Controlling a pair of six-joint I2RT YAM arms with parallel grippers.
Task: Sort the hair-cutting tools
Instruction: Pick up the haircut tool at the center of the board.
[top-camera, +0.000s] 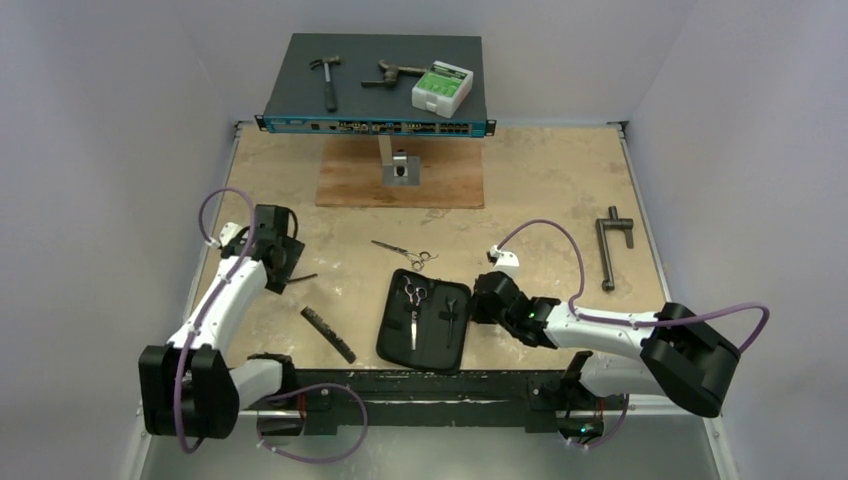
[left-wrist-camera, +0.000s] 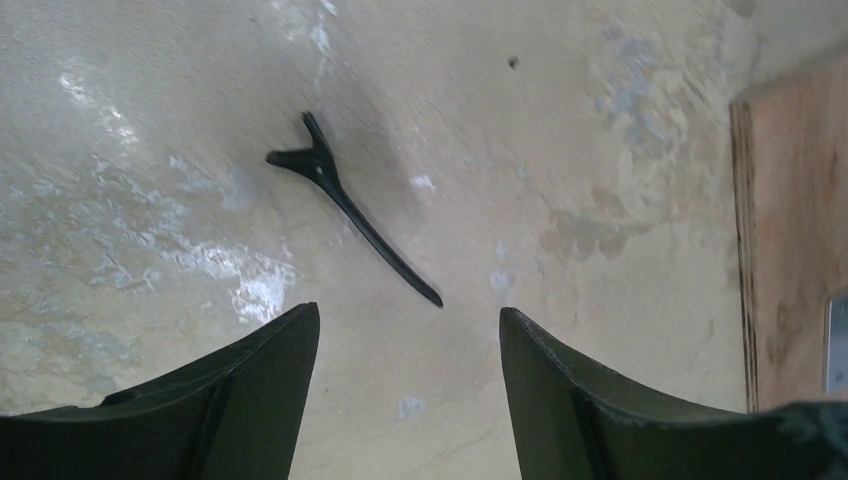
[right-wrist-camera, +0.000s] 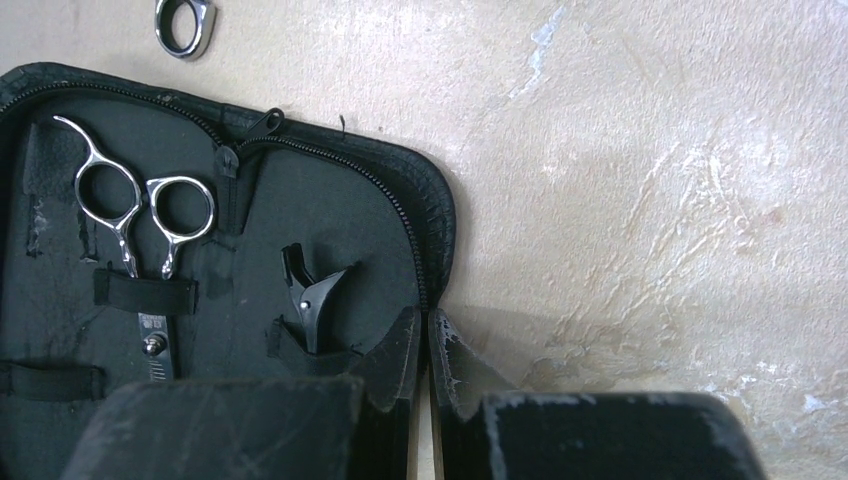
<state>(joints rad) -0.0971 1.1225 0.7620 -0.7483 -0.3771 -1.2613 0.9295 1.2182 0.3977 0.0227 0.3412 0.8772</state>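
A: How is our left gripper (left-wrist-camera: 408, 325)?
B: Released — its fingers (left-wrist-camera: 250, 400) stand spread, and we see the loose clip (left-wrist-camera: 350, 215) lying flat on the table (left-wrist-camera: 600, 150) just beyond the tips, left of centre in the wrist view, touched by neither.
A: And our right gripper (right-wrist-camera: 428, 330)?
B: Clenched, fingers (right-wrist-camera: 395, 360) pressed together at the right rim of the open case (right-wrist-camera: 330, 200); whether they touch it we cannot tell.
A: What do we find inside the case?
B: The cased scissors (right-wrist-camera: 140, 210) sit under a strap (right-wrist-camera: 145, 292) on the left half, rings toward the top of the frame, and a second clip (right-wrist-camera: 312, 300) is tucked in just beside our fingertips.
A: And the rest?
B: In the top view the loose scissors (top-camera: 403, 250) lie just above the case, apart from it — and the comb (top-camera: 328, 335) lies aslant to its lower left, between the case and our left arm (top-camera: 228, 295).
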